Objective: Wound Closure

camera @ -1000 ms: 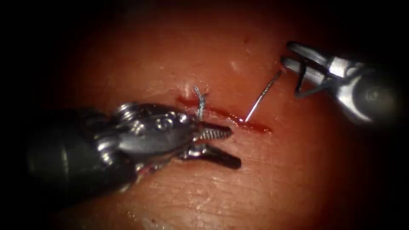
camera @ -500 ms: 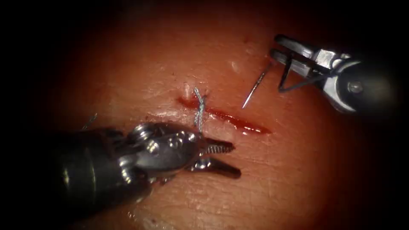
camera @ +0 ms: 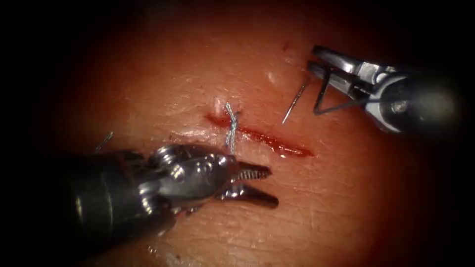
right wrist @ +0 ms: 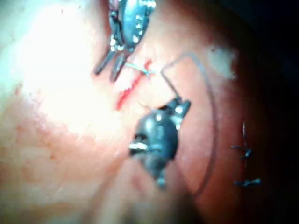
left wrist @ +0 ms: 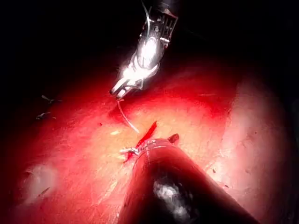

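Needle (camera: 295, 102): stiff, slick, clear of cut (camera: 267, 138), pinched near tail by right fingers (camera: 316, 62); left fingers (camera: 255, 185) agape, empty.

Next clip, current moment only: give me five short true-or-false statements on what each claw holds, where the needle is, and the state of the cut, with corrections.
1. The right claw holds the needle. True.
2. The needle tip is buried in the tissue. False: it hangs free above the surface, just behind the right half of the cut.
3. The left claw is open and holds nothing. True.
4. The left claw grips the thread. False: the thread loops at the right claw.
5. A stitch crosses the cut near its left end. True.
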Robot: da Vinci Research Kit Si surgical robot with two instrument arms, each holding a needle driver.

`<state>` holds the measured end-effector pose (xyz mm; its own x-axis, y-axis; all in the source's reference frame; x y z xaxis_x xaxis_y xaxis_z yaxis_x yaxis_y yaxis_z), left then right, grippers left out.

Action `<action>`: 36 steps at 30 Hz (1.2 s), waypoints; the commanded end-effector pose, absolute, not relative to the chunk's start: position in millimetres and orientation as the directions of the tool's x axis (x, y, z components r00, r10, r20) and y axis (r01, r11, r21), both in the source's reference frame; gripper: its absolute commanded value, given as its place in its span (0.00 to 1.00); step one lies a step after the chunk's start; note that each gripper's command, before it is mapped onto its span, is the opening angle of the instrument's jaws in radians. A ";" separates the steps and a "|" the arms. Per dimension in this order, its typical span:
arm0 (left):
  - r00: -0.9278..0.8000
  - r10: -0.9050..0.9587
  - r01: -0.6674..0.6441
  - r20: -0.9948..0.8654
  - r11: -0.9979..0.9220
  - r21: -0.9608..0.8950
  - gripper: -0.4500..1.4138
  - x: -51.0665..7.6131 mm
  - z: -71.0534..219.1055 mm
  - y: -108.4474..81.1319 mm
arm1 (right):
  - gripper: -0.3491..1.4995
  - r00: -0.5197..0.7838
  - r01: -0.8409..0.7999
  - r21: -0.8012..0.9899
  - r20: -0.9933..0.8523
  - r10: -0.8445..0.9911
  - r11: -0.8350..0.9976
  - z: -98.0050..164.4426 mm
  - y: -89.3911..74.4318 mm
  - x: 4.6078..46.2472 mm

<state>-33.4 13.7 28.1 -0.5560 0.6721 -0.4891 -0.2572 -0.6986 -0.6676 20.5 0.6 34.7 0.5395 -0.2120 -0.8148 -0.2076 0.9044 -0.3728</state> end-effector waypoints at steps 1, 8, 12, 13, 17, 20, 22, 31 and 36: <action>-0.556 0.672 -0.254 -0.490 -0.698 -0.669 0.42 -34.0 28.6 13.8 | 0.00 0.538 -0.205 -0.379 -0.814 -0.220 0.902 35.2 0.9 21.4; -0.556 0.671 -0.252 -0.490 -0.698 -0.671 0.42 -34.0 28.5 13.8 | 0.00 0.545 -0.187 -0.401 -0.802 -0.244 0.897 35.6 0.5 21.4; -0.555 0.676 -0.255 -0.486 -0.694 -0.674 0.42 -34.0 28.5 13.8 | 0.00 0.550 -0.175 -0.415 -0.793 -0.261 0.893 35.8 0.3 21.6; -0.555 0.676 -0.255 -0.486 -0.694 -0.674 0.42 -34.0 28.5 13.8 | 0.00 0.552 -0.172 -0.420 -0.791 -0.266 0.891 35.8 0.3 21.6; -0.556 0.675 -0.253 -0.485 -0.693 -0.675 0.42 -34.0 28.5 13.8 | 0.00 0.551 -0.164 -0.429 -0.787 -0.278 0.888 35.9 0.2 21.6; -0.554 0.679 -0.256 -0.481 -0.689 -0.678 0.42 -34.0 28.5 13.8 | 0.00 0.555 -0.162 -0.436 -0.782 -0.284 0.885 36.0 0.1 21.8; -0.554 0.679 -0.256 -0.481 -0.689 -0.678 0.42 -34.0 28.5 13.8 | 0.00 0.556 -0.162 -0.438 -0.781 -0.285 0.884 36.2 -0.2 22.0; -0.552 0.686 -0.260 -0.474 -0.682 -0.684 0.42 -33.9 28.7 14.1 | 0.00 0.583 -0.095 -0.460 -0.744 -0.325 0.883 37.0 -2.8 24.0; -0.551 0.690 -0.263 -0.470 -0.678 -0.687 0.41 -33.9 28.8 14.1 | 0.00 0.580 -0.075 -0.466 -0.740 -0.341 0.882 36.2 -4.0 24.4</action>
